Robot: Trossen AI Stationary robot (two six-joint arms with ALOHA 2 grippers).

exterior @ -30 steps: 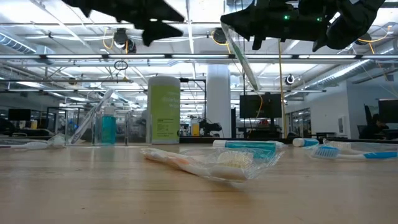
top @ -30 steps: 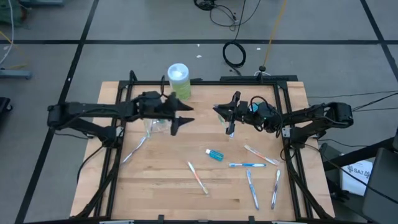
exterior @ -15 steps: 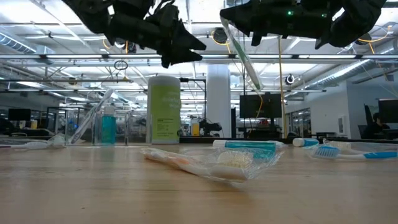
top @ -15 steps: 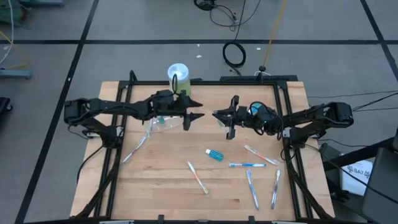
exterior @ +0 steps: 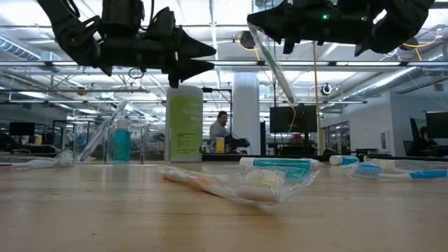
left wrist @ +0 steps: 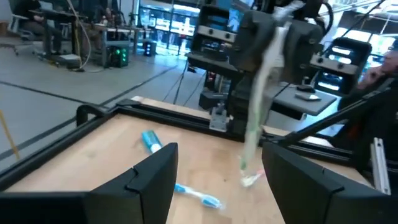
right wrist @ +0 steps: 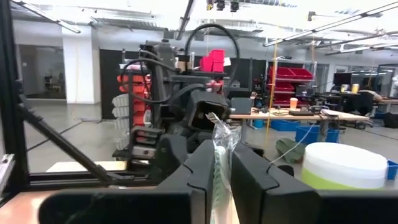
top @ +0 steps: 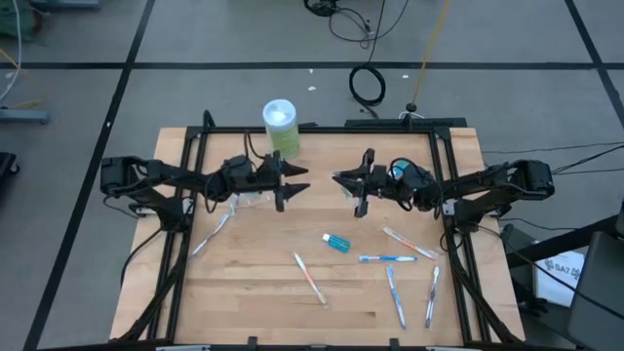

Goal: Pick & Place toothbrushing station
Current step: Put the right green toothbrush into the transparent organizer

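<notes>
My left fingers (top: pixel 290 183), spread wide and empty, have just drawn back toward the small clear plastic cup (top: pixel 246 198). My right fingers (top: pixel 353 191) stay clamped on the slim wrapped toothbrush (exterior: pixel 271 63), hanging above the table (top: pixel 253 292), ready to hand across.

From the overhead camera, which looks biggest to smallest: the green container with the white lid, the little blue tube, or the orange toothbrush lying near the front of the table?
1. Green container, clearly the bulkiest.
2. Orange toothbrush: longer than the tube, but very thin.
3. Blue tube, the shortest.

The container stands upright, so its top is nearer the camera and may look somewhat larger than it is.
</notes>
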